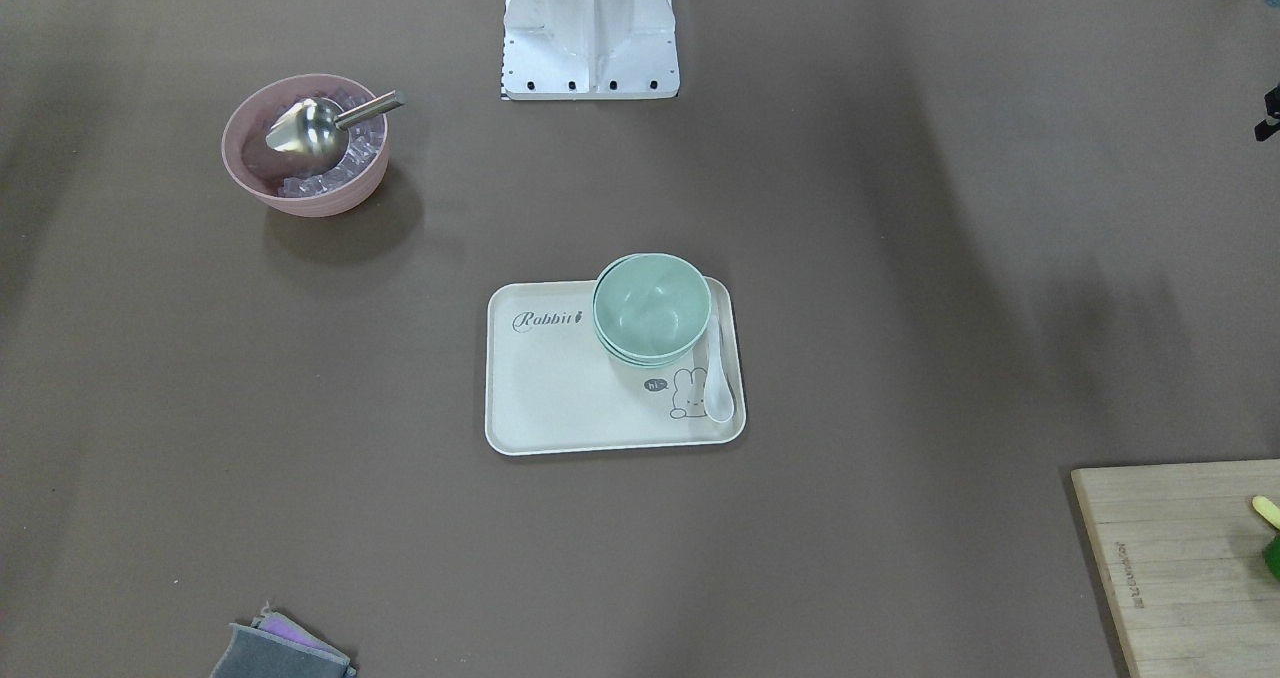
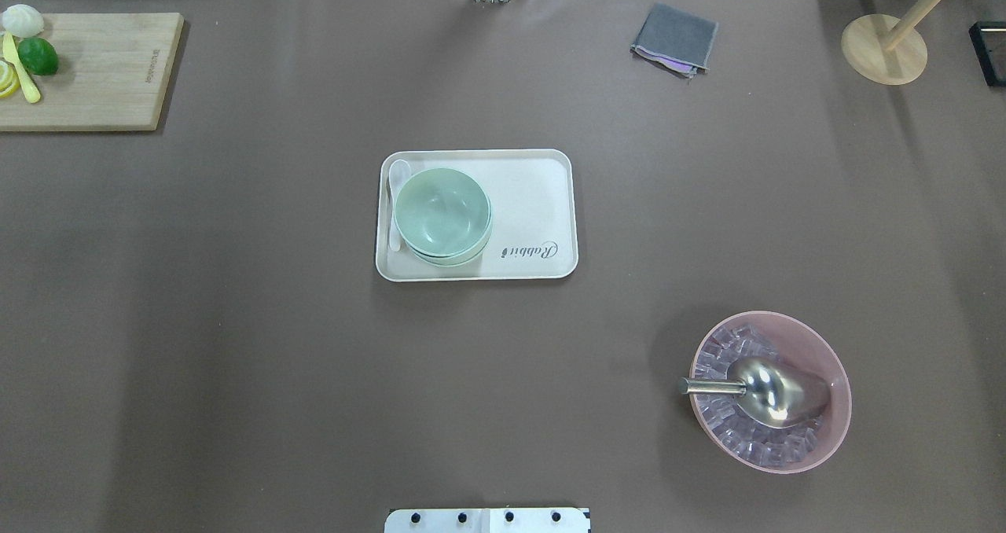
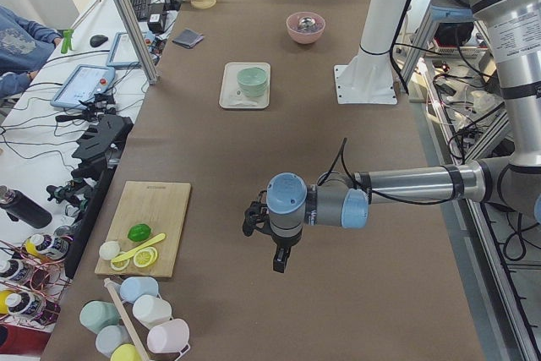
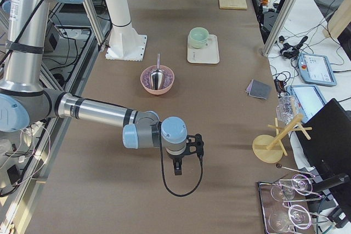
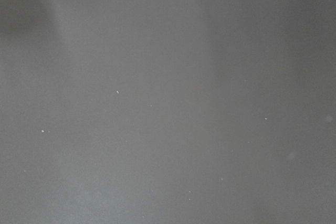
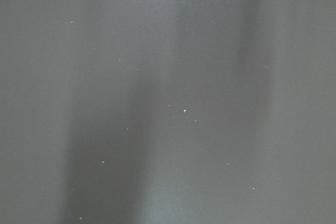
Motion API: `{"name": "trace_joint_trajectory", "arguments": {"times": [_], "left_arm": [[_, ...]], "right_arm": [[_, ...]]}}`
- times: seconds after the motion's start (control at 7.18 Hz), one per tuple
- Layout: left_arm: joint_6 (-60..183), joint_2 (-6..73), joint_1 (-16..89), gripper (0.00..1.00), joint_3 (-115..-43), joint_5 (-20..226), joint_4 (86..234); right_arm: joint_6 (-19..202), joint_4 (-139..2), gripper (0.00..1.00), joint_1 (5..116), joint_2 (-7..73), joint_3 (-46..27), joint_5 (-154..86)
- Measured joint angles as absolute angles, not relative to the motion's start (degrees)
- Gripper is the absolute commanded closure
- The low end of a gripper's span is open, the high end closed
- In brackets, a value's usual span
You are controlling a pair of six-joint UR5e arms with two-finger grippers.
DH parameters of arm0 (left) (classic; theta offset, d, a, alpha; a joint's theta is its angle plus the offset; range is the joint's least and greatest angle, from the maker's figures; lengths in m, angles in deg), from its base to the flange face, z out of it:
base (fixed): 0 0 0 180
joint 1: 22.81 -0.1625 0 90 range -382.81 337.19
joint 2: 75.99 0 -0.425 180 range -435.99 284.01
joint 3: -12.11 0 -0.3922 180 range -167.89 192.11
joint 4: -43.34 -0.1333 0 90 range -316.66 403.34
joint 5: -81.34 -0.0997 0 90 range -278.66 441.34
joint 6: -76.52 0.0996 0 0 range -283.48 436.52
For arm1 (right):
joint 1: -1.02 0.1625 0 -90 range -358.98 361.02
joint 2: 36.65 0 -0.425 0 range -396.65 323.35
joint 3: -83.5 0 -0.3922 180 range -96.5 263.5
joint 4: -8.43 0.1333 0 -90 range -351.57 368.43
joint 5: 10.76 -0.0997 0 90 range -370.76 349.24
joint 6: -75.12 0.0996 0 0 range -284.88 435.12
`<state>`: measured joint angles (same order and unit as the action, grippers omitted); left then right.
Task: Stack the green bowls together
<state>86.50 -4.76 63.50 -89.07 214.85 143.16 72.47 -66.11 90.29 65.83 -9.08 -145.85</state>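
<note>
The green bowls (image 1: 652,308) sit nested one inside another as a single stack on the tray (image 1: 560,398). They are at the end of the tray on the robot's left, and the Rabbit lettering is on the bare end. From the front view, layered rims show under the top bowl at the near edge of the stack. It looks like three bowls, though the exact count is hard to read. The stack stands upright and fairly even, with the lower rims peeking out only slightly on one side. A white spoon (image 1: 718,378) lies on the tray just beside the stack, along the tray's short edge. No separate green bowl shows off the tray in the overhead view.

The pink bowl (image 1: 330,203) with ice and a metal scoop (image 1: 310,128) stands well apart from the tray, on the robot's right and nearer the robot's base. It has no part in the stack.

Neither arm is near the tray. The left gripper (image 3: 280,265) hangs over bare table far from the tray, toward the table's left end. The right gripper (image 4: 176,169) does the same toward the right end. Each shows only in its own side view, so I cannot tell whether the fingers are spread or closed. Nothing appears to be held in either one. Both wrist cameras show only plain table cover.

Judging by this, the stacking looks done and nothing seems left to nest. At most, the arms may only need to rest.
</note>
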Motion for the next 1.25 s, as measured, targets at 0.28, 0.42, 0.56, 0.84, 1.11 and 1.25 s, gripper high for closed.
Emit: {"name": "trace_joint_trajectory", "arguments": {"times": [0.28,0.42,0.56,0.84,1.11,1.25], "left_arm": [[86.56,-4.73,63.92,0.02,-89.13,214.90,143.16],[86.60,-4.76,64.09,0.02,-88.99,214.92,143.17],[86.62,-4.78,64.15,0.02,-88.68,214.93,143.18],[86.66,-4.75,64.20,0.02,-87.88,214.93,143.24],[86.50,-4.79,64.23,0.02,-87.60,216.28,143.25],[85.76,-4.87,64.26,0.02,-87.54,218.32,143.24]], "right_arm": [[72.25,-67.32,0.00,89.59,65.58,-9.20,-145.16],[72.21,-68.98,0.00,88.85,65.15,-9.33,-145.16],[72.17,-70.20,0.00,88.47,64.55,-9.40,-145.24],[72.14,-71.12,0.00,88.27,63.97,-9.51,-145.55],[72.13,-71.25,0.00,88.16,63.80,-9.59,-145.60],[72.13,-71.22,0.00,88.16,63.90,-9.68,-145.64]]}}
